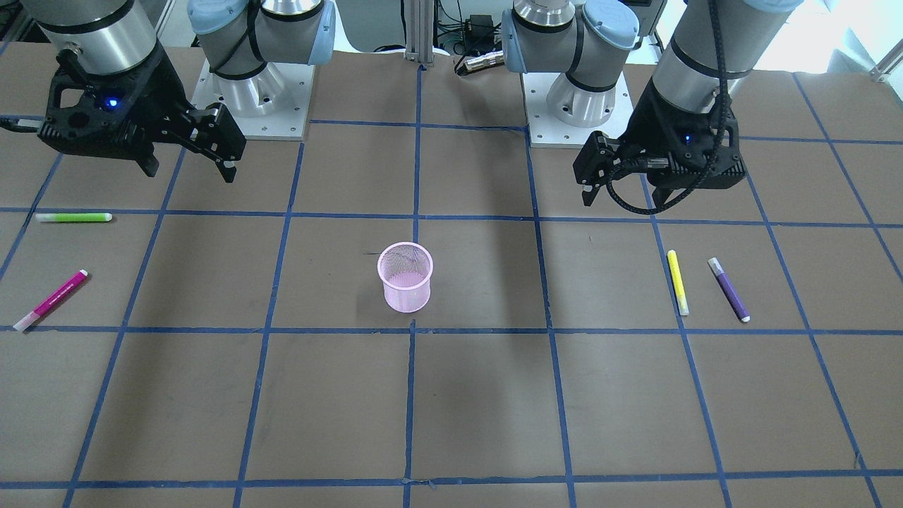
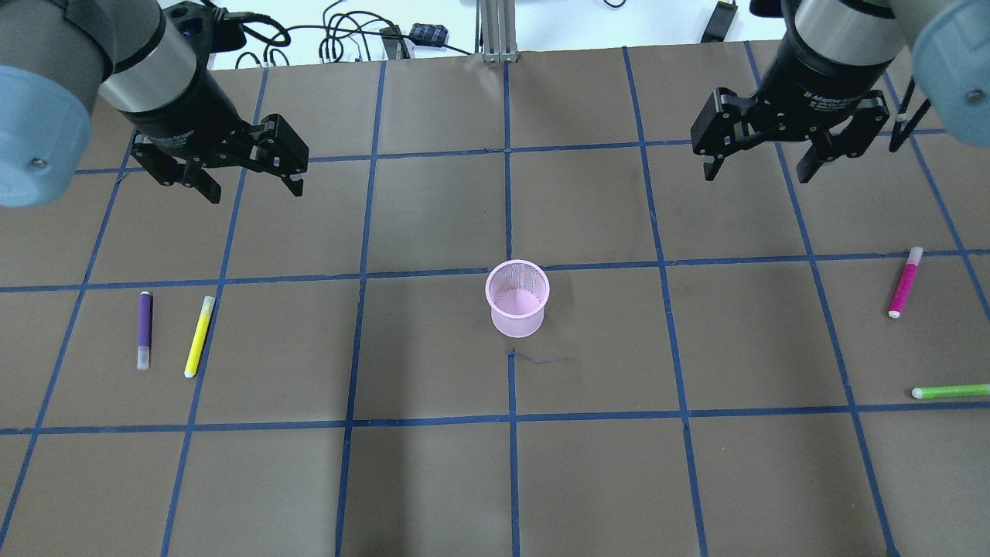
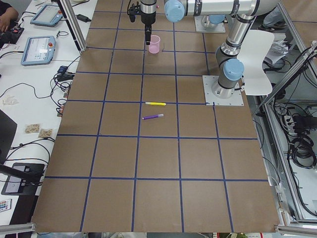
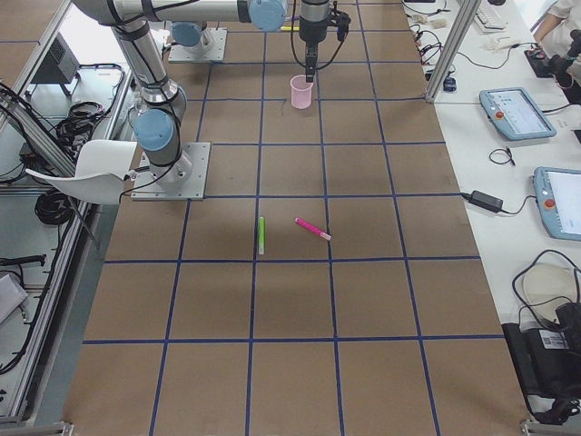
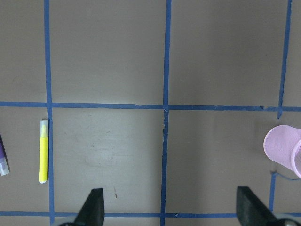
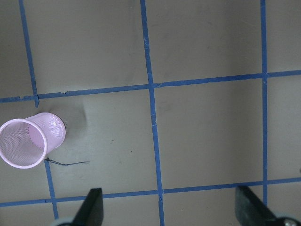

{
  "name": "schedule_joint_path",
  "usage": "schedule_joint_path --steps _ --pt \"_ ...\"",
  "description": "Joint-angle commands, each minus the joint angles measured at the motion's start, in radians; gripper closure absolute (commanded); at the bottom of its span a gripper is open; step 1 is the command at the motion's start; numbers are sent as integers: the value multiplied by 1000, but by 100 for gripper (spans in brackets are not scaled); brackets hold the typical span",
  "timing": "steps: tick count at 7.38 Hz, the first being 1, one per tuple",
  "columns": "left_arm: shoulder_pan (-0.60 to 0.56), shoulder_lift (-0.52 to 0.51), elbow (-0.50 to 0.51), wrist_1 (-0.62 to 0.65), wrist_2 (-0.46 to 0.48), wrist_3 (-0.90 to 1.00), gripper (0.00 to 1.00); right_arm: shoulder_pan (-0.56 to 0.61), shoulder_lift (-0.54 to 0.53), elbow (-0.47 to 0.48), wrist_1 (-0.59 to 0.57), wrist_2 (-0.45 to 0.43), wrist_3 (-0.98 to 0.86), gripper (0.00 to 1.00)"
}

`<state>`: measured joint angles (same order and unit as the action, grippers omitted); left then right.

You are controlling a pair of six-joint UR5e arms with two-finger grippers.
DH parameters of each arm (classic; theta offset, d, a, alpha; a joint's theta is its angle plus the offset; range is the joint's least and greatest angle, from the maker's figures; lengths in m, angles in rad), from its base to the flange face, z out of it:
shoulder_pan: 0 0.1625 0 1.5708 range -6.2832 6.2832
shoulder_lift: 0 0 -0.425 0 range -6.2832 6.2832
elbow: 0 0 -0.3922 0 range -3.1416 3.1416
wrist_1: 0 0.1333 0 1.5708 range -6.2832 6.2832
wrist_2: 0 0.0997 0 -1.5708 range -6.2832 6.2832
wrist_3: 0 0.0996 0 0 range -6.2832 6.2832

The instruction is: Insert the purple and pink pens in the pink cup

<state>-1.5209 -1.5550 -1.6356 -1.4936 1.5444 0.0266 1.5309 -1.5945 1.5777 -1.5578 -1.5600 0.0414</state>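
Observation:
The pink mesh cup (image 2: pixel 517 298) stands upright in the middle of the table, also in the front view (image 1: pixel 405 276). The purple pen (image 2: pixel 145 329) lies on the robot's left next to a yellow pen (image 2: pixel 199 336). The pink pen (image 2: pixel 905 282) lies at the far right. My left gripper (image 2: pixel 255 189) is open and empty, hovering behind the purple and yellow pens. My right gripper (image 2: pixel 756 173) is open and empty, hovering behind and to the left of the pink pen. The left wrist view shows the cup (image 5: pixel 284 150) at its right edge; the right wrist view shows the cup (image 6: pixel 28 141) at its left.
A green pen (image 2: pixel 950 391) lies near the right edge, in front of the pink pen. The brown table (image 2: pixel 433 480) has a blue tape grid. Cables and operator gear lie beyond the far edge.

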Motion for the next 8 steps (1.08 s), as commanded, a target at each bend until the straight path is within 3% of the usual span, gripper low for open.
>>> schedule_joint_path --steps 1,4,6,8 --pt "2 25 -33 -11 8 3 0 -6 2 5 -1 0 -6 0" --pt "5 26 -32 -40 11 4 0 -35 8 28 -7 -11 -34 0" --pt "8 24 -35 -42 11 4 0 -244 14 150 -104 -6 -156 0" --pt "14 27 -30 -53 10 4 0 -470 59 328 -372 -5 -311 0"
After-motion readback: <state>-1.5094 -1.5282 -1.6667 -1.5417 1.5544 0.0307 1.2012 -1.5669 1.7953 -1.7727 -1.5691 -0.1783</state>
